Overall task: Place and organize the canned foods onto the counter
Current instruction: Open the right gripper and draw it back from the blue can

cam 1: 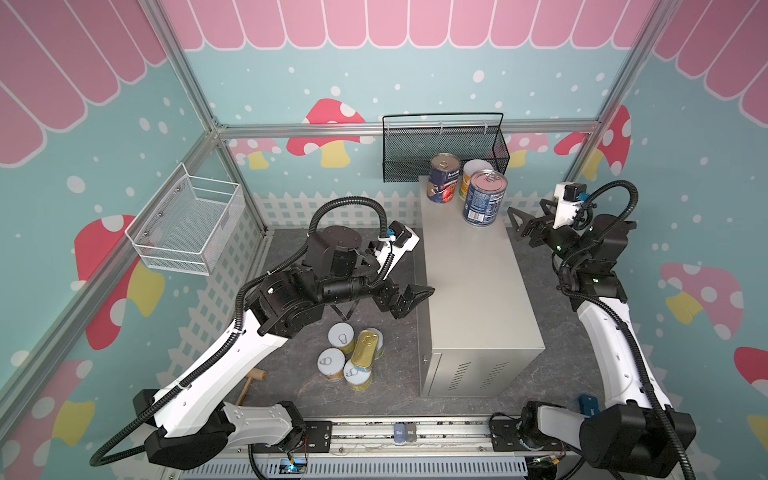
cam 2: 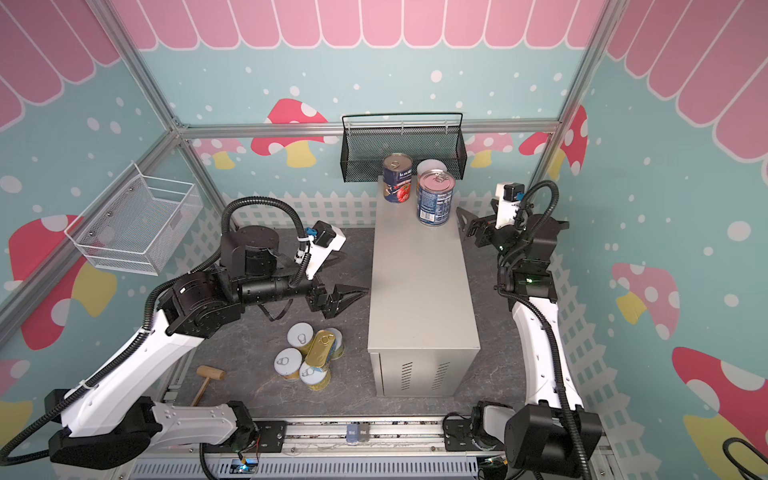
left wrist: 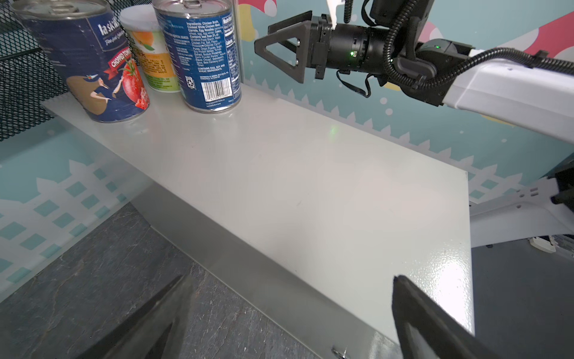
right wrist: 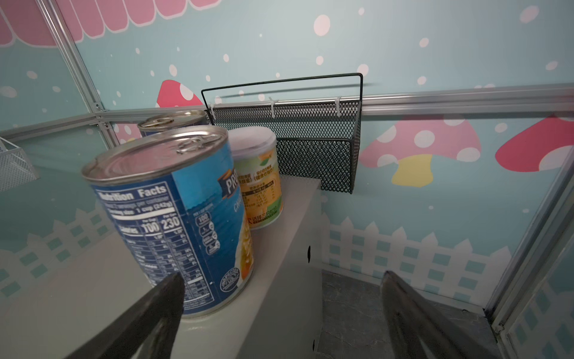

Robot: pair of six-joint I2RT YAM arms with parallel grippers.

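Right, both arms are up around counter height and both are empty-handed. My right gripper (cam 1: 518, 226) hangs just off the far right edge of the counter (cam 1: 469, 282), fingers spread wide with nothing between them. In the right wrist view the chicken soup can (right wrist: 174, 217) stands upright just ahead of one finger, close to that edge of the top. I'd judge it sits there because that's the side this arm reaches from. Behind it a yellow-labelled can (cam 1: 471, 172) is tucked at the back, right in front of the black mesh basket (cam 1: 444, 145), and the tomato can (cam 1: 444, 179) stands beside it. So three tins are grouped at the far end, which leaves the long near stretch of the top bare for the rest. My left gripper (cam 1: 417, 297) hovers by the counter's left edge about halfway along, fingers also wide apart and holding nothing. Down on the dark tabletop (cam 1: 395, 386) below it waits the remaining work: four yellow cans (cam 1: 340, 337) bunched together upright, with the flat gold tin (cam 1: 365, 348) lying across them. That tin sits on top, so I reckon it has to come off first, and it looks thin and slippery for these fingers. The wooden mallet (cam 1: 251, 382) near the left arm's base I'll leave alone
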